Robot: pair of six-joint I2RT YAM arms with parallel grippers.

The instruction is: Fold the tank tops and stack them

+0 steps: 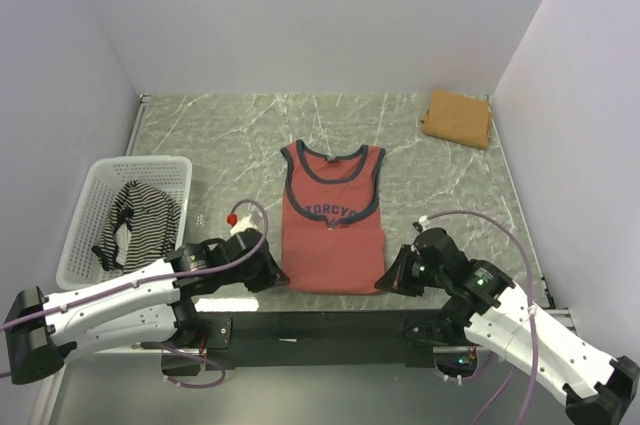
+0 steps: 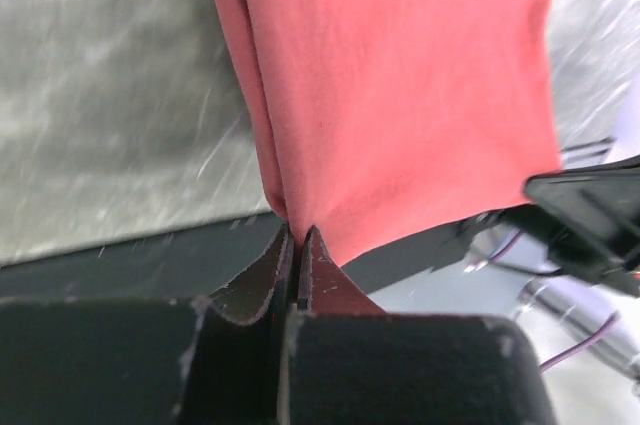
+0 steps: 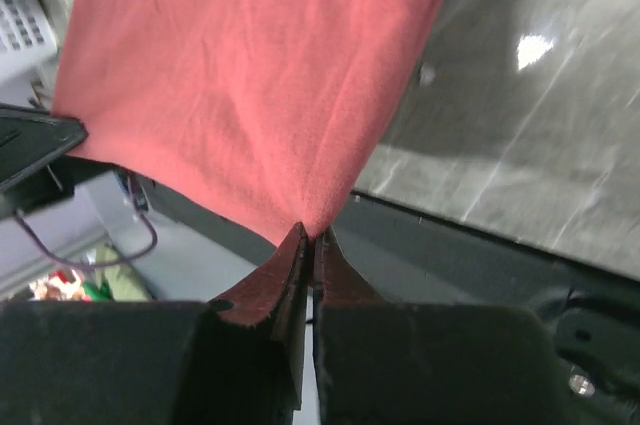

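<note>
Striped tank top (image 1: 137, 220) lies in the basket (image 1: 84, 217); left claw (image 1: 272, 276) and right claw (image 1: 389, 281) pinch the rust-red tank top (image 1: 332, 240).

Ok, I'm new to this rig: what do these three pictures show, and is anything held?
Two robot arms stand at the near edge of the table. The wide picture looks down from above and behind; the others come from a camera on each wrist. A rust-red tank top lies partly on it with its near end lifted, a tan top sits far right, a striped top lies in the white basket. The left end effector and right end effector each pinch a near corner of the red top.
</note>
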